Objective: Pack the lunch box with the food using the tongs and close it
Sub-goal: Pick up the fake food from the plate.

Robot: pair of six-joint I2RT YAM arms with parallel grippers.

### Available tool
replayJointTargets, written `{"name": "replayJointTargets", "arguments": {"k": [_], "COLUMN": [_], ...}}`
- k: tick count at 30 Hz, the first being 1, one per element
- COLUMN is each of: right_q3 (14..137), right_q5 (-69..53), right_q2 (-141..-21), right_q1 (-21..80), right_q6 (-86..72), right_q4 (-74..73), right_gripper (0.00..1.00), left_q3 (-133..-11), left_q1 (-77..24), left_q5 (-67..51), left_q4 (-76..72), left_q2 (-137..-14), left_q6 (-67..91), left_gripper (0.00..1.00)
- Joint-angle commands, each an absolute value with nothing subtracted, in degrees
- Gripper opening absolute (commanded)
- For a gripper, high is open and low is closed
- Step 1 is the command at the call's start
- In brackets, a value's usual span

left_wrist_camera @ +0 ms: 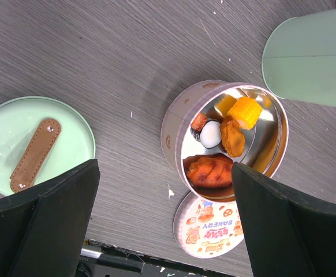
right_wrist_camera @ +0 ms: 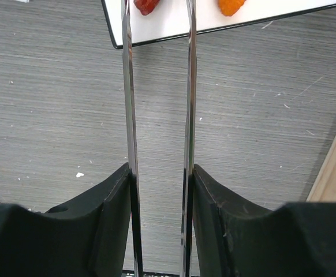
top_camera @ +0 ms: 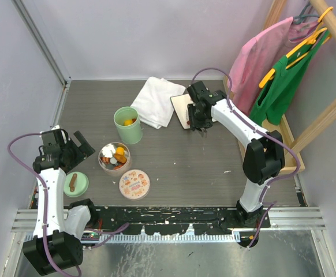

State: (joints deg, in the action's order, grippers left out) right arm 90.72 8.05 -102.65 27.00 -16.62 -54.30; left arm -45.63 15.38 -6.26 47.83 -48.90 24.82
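Some of the job is judged done. Orange, yellow, brown and white food pieces (left_wrist_camera: 232, 135) already lie in the round metal lunch tin (left_wrist_camera: 176, 124), which sits just ahead of the left gripper (left_wrist_camera: 163, 173). The left jaws are spread wide and nothing is held.

More is left. A red piece (right_wrist_camera: 145, 6) and an orange piece (right_wrist_camera: 230, 6) are seen on the white flat tray with a black rim (right_wrist_camera: 272, 14). The tin's printed round lid (left_wrist_camera: 208, 228) is not on yet.

The long thin grey metal tongs (right_wrist_camera: 128, 86) are squeezed between the right gripper (right_wrist_camera: 159, 170) jaws. Their long line runs straight out ahead of the jaws. Their two arms are kept apart. The tips point over the tray but are cut off from view. The red piece is seen between the arms, and the orange piece outside them.
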Motion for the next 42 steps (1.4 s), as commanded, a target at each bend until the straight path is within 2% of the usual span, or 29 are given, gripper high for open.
{"name": "replayJointTargets", "arguments": {"k": [1, 19, 27, 37, 42], "right_q3": [93.57, 91.64, 92.55, 94.39, 95.58], "right_q5": [11.83, 13.8, 9.77, 7.01, 8.15], "right_q2": [-100.92, -103.51, -104.8, -105.11, -106.11], "right_q1": [27.16, 27.16, 27.17, 27.2, 27.18], "right_q6": [-16.55, -17.27, -16.87, -13.63, -13.32], "right_q4": [-54.92, -54.92, -54.32, -52.58, -53.9], "right_gripper": [0.48, 0.48, 0.48, 0.41, 0.47], "left_q3": [-46.66, -46.65, -46.67, -46.67, -46.64], "left_q1": [15.21, 15.2, 15.21, 15.21, 15.21], "left_q5": [-6.39, -6.97, -6.95, -7.03, -7.02], "left_q4": [46.22, 46.14, 46.14, 46.14, 46.14], "left_q2": [-48.77, -49.08, -49.21, -49.33, -49.35], "left_q6": [24.62, 24.61, 24.61, 24.61, 24.6], "left_gripper": [0.98, 0.98, 0.98, 0.98, 0.98]}}
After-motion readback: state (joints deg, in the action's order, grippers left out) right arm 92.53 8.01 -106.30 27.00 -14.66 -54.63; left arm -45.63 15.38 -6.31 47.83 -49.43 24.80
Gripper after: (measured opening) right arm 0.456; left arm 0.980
